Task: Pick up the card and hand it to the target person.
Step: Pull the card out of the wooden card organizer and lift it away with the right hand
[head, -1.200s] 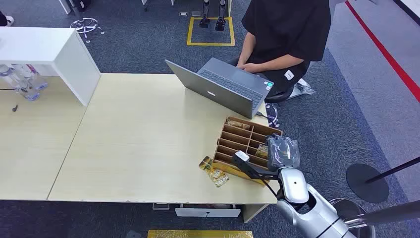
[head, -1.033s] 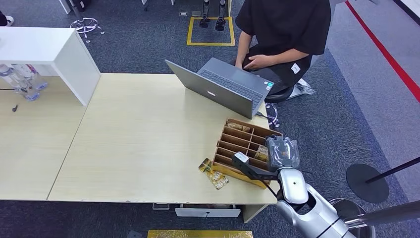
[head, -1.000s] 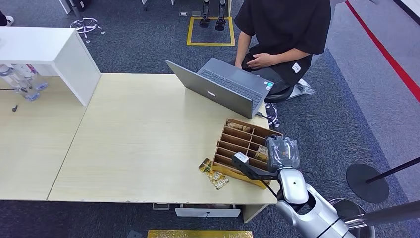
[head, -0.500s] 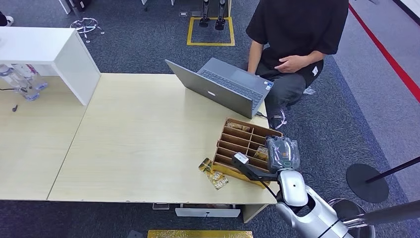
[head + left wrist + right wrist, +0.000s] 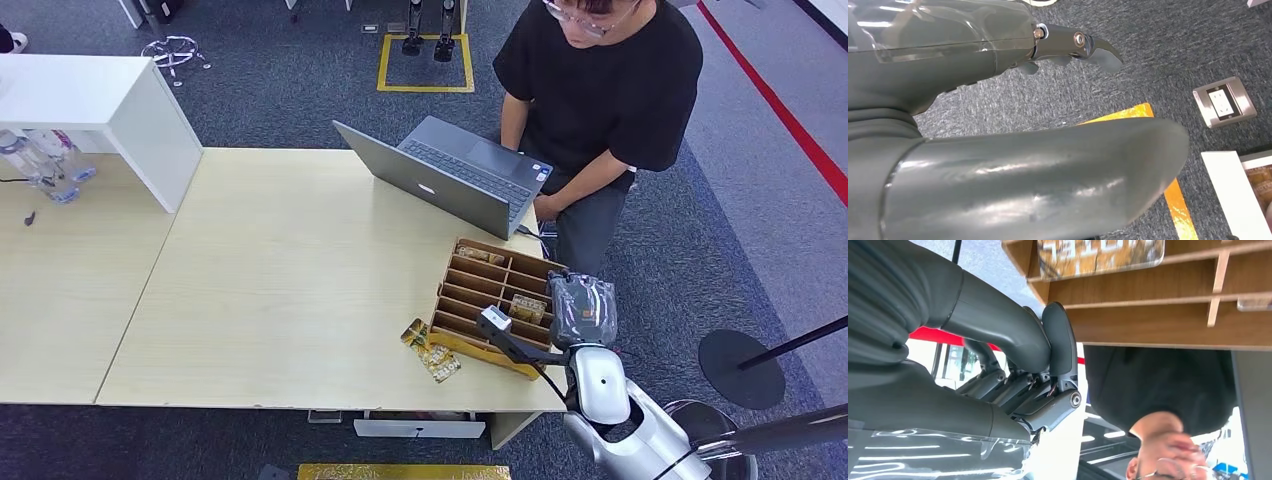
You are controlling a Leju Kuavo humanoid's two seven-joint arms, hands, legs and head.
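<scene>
The person in the black T-shirt (image 5: 600,90) has leaned forward, while the curled, empty grey right hand (image 5: 583,310) hangs beside the wooden slotted box (image 5: 495,300) holding the gold-printed card (image 5: 527,306), which could be missed.

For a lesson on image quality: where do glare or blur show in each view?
Head view: even light, sharp; the right hand wears a shiny cover. Left wrist view: glare streaks on the blurred left hand. Right wrist view: bright background behind the person, divider box sharp.
</scene>
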